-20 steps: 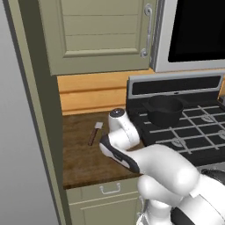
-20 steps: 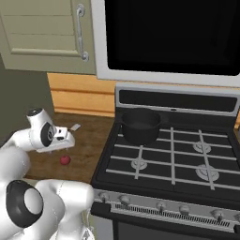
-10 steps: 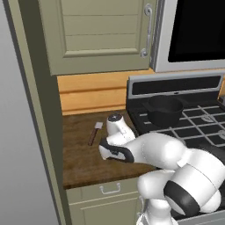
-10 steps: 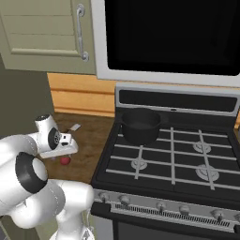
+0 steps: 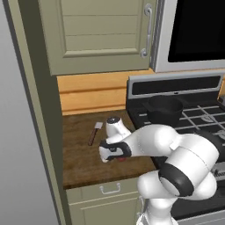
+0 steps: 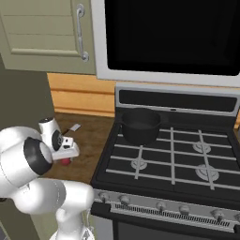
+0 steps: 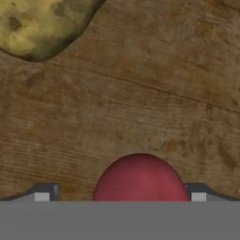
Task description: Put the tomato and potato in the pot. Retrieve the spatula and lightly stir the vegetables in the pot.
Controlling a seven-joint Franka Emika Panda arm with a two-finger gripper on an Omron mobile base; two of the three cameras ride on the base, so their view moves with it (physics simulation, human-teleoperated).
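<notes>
The red tomato [image 7: 140,178] lies on the wooden counter [image 7: 154,103], between my two fingertips [image 7: 43,195]. My gripper [image 7: 120,197] is open and straddles it, with a gap on the left side only. The yellowish-tan potato [image 7: 40,21] lies a short way off, at the top left of the hand view. From the base, my gripper [image 5: 113,156] hangs low over the counter with the tomato [image 5: 121,158] peeking out beside it. The spatula [image 5: 94,133] lies behind the hand, blade toward the wall. The dark pot [image 5: 165,109] stands on the stove's back left burner. My gripper [image 6: 65,155] sits just above the tomato [image 6: 65,162].
The black stove [image 6: 187,164] with its raised grates adjoins the counter on the right. A tall cabinet side [image 5: 39,132] bounds the counter on the left. The wooden backsplash [image 5: 92,94] rises behind, with an upper cabinet and a microwave [image 6: 173,37] overhead.
The arm has bent forward and the hand has come down toward the counter over the tomato. The jaws have stayed open. Tomato, spatula and pot have not moved.
</notes>
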